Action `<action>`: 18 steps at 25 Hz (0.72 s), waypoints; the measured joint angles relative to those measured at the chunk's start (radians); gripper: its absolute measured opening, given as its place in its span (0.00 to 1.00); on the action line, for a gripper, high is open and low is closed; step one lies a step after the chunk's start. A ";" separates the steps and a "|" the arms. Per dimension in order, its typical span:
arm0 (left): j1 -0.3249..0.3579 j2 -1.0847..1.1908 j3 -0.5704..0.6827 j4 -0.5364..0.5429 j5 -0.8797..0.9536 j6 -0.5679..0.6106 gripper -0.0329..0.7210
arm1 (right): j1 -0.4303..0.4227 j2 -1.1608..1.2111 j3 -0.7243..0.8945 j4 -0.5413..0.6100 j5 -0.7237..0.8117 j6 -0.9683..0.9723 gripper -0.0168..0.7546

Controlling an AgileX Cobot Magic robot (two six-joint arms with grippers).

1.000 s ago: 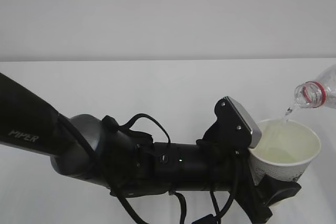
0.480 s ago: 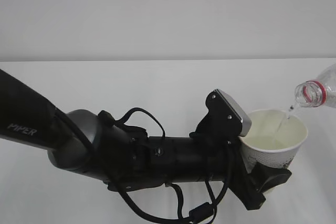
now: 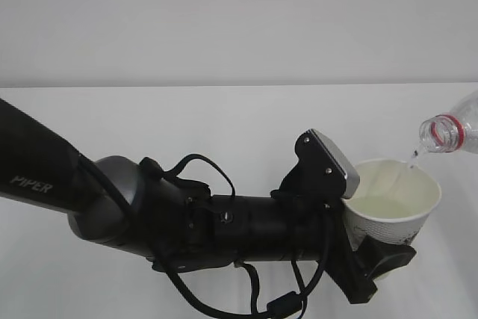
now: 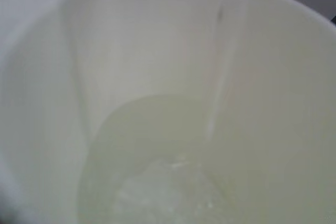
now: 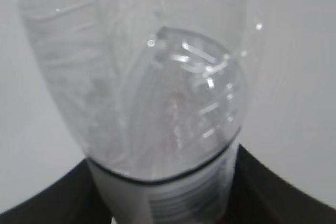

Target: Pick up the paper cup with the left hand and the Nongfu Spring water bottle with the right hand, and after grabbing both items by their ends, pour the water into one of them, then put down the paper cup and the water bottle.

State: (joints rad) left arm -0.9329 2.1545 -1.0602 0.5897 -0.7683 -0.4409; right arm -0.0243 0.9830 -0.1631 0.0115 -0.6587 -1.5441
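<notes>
Bright, even, nearly shadowless light; both wrist views are soft-focused, with small glints of glare.

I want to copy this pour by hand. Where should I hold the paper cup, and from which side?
Grip the paper cup low on its tapered wall, near the base, coming from the left, as the left tool does. That leaves the wide open rim clear for the water falling from the bottle at upper right.
</notes>
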 joint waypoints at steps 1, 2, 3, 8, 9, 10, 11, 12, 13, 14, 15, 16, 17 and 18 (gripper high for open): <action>0.000 0.000 0.000 0.000 0.000 0.000 0.77 | 0.000 0.000 0.000 0.000 0.000 0.000 0.56; 0.000 0.000 0.000 0.000 0.000 0.000 0.77 | 0.000 0.000 0.000 0.000 0.000 0.000 0.56; 0.000 0.000 0.000 0.000 0.000 0.000 0.77 | 0.000 0.000 0.000 0.000 0.000 0.000 0.56; 0.000 0.000 0.000 0.000 0.000 0.000 0.77 | 0.000 0.000 0.000 0.000 0.000 0.000 0.56; 0.000 0.000 0.000 0.000 0.000 0.000 0.77 | 0.000 0.000 0.000 0.000 0.000 0.000 0.56; 0.000 0.000 0.000 0.000 0.000 0.000 0.77 | 0.000 0.000 0.000 0.000 0.000 0.000 0.56; 0.000 0.000 0.000 0.000 0.000 0.000 0.77 | 0.000 0.000 0.000 0.000 -0.002 0.000 0.56; 0.000 0.000 0.000 0.002 0.000 0.000 0.77 | 0.000 0.000 0.000 0.000 -0.002 0.000 0.56; 0.000 0.000 0.000 0.002 0.000 -0.002 0.77 | 0.000 0.000 0.000 0.000 -0.002 0.000 0.56; 0.000 0.000 0.000 0.002 0.000 -0.002 0.77 | 0.000 0.000 0.000 0.000 -0.002 0.000 0.56; 0.000 0.000 0.000 0.002 0.000 -0.002 0.77 | 0.000 0.000 0.000 0.000 -0.002 0.000 0.56; 0.000 0.000 0.000 0.002 0.000 -0.002 0.77 | 0.000 0.000 0.000 0.000 -0.002 0.000 0.56; 0.000 0.000 0.000 0.003 0.000 -0.002 0.77 | 0.000 0.000 0.000 0.000 -0.002 0.000 0.56; 0.000 0.002 0.000 0.003 0.000 -0.002 0.77 | 0.000 0.000 0.000 0.000 -0.002 0.000 0.56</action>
State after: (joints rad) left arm -0.9329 2.1566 -1.0602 0.5931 -0.7683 -0.4424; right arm -0.0243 0.9830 -0.1631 0.0115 -0.6603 -1.5441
